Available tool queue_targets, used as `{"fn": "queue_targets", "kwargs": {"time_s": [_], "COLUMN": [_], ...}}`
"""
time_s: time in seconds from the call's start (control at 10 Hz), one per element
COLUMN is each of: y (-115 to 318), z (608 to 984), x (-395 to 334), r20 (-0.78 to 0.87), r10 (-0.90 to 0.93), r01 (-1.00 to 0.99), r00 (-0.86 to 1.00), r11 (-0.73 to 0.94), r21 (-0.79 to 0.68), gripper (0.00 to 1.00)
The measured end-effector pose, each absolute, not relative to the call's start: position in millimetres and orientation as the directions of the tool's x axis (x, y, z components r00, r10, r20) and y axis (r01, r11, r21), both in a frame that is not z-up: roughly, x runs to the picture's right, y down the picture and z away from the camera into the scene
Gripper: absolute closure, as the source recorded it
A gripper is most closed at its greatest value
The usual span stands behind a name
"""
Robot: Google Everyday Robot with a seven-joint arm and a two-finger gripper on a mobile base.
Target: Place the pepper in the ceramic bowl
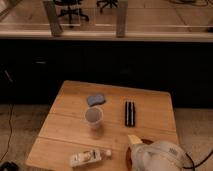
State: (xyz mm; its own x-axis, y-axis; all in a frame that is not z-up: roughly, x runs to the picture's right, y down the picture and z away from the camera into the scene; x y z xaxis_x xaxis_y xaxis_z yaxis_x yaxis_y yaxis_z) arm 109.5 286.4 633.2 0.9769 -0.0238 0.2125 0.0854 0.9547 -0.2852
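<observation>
Wooden and pale, the counter carries most of what the camera view offers. Near its centre stands a small translucent cup. At about 12 o'clock from the cup lies a blue-grey sponge, and at 3 o'clock a black bar-shaped object lies lengthwise. Toward 6 o'clock, near the front edge, rests a whitish bottle on its side.

At 4 to 5 o'clock from the cup, the robot's bulky white arm housing fills the lower right corner. Around its left and upper edge shows a thin orange-red arc, the rim of the ceramic bowl, which is mostly hidden beneath the housing. The tool appears as a pale tapered piece poking out at the housing's upper left, over or just inside the bowl's rim; I cannot tell whether it is clenched, released, or grasping anything.

The pepper cannot be made out: it may be held by the tool or already lie in the bowl under the arm, but neither is visible. Judging from the arm's position above the bowl, the task seems to be in its final stage. What is probably left is lifting clear.
</observation>
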Motion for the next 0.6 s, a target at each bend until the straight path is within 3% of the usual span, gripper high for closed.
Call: {"fn": "queue_targets", "kwargs": {"time_s": [0.6], "y": [262], "z": [650], "x": [75], "r20": [0.284], "r10": [-0.086], "r01": [0.165], "r00": [0.955], "r11": [0.948], "r21": [-0.27], "gripper": [0.2]}}
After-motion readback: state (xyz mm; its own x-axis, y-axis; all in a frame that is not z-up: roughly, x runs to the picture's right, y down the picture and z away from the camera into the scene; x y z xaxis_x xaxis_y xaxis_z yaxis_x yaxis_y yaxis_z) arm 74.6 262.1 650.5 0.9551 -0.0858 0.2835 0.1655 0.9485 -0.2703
